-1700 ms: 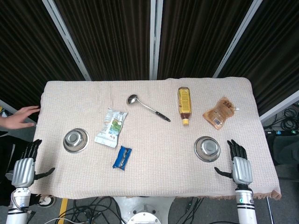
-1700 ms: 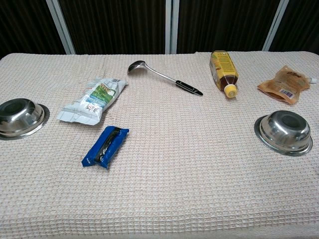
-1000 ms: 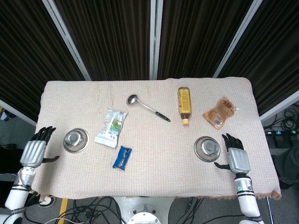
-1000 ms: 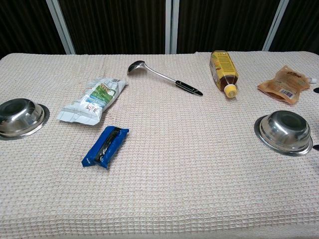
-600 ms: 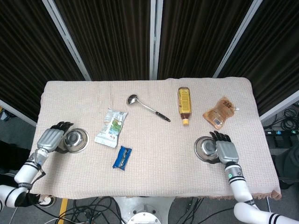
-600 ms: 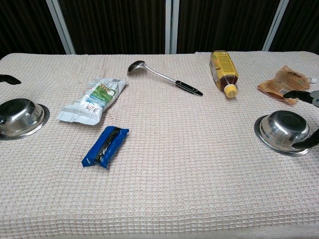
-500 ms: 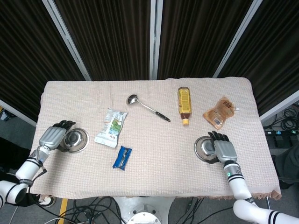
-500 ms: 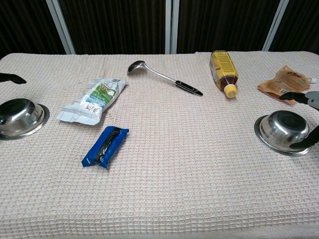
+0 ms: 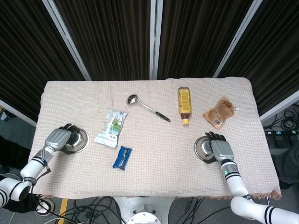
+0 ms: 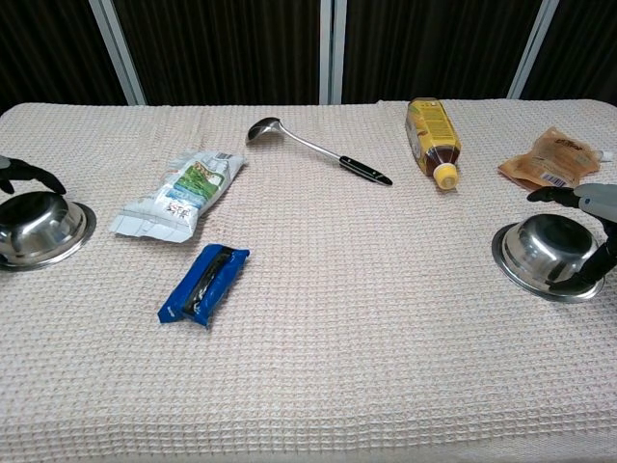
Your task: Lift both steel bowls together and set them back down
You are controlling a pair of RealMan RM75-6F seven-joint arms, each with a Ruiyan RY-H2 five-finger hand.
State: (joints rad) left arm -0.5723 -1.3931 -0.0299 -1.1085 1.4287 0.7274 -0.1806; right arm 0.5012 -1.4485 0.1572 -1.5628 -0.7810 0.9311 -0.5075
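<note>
table [image 9: 154,172] is covered w/ a cream waffle-weave cloth, matt & rough. both bowls, left [image 10: 37,230] & right [image 10: 549,253], are seen as polished steel, glossy w/ reflections. ladle [image 9: 147,108] is made of shiny metal w/ a black matt handle. bottle [image 10: 430,135] is clear plastic, w/ a yellow plastic cap & a glossy label. white packet [image 9: 111,127] & orange pouch [image 10: 551,159] are crinkled plastic film, slightly shiny. blue wrapper [image 10: 204,283] is glossy foil-like film. left hand [image 9: 58,138] & right hand [image 9: 222,150] are clad in grey smooth shells, satin finish, w/ black matt fingers [image 10: 556,195].
</note>
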